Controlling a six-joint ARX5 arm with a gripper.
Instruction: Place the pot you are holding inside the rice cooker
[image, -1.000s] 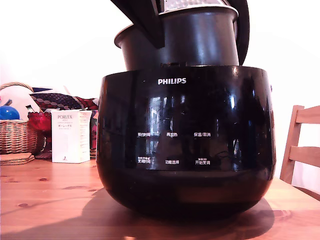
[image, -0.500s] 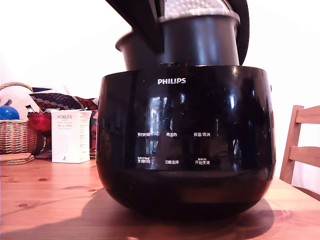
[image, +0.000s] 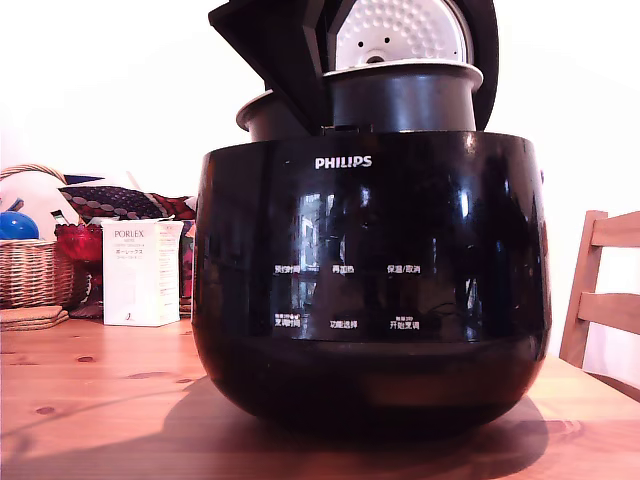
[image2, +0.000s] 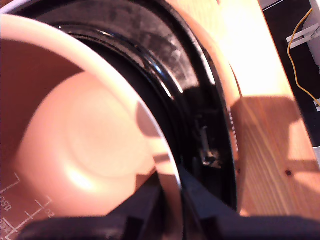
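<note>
The rice cooker (image: 370, 280) sat on the wooden tabletop (image: 100, 400), its glossy black front carrying the white PHILIPS logo (image: 344, 162) and rows of Chinese button labels. Its hinged lid (image: 400, 30) stood raised behind the body, showing the dimpled silver-white inner plate. The pot (image: 400, 98) was partly lowered into the cooker's opening: its dark upper wall and thin flared rim rose above the cooker's top edge, the rest hidden inside the body. It appeared slightly tilted, with the rim lower toward the exterior view's left.

The end effector (image2: 170, 205) was clamped on the pot's rim, one dark finger inside the wall and the other outside it; in the exterior view it showed as a dark angular shape over the cooker's upper left. In the wrist view the pot's pale interior, with measuring marks on its wall, filled the cooker's dark cavity, a crescent of black inner wall showing between pot and cooker rim.

Beside the cooker, to the exterior view's left, stood a white box (image: 140, 272) and a wicker basket (image: 35, 270); to its right was a wooden chair (image: 605, 300).
</note>
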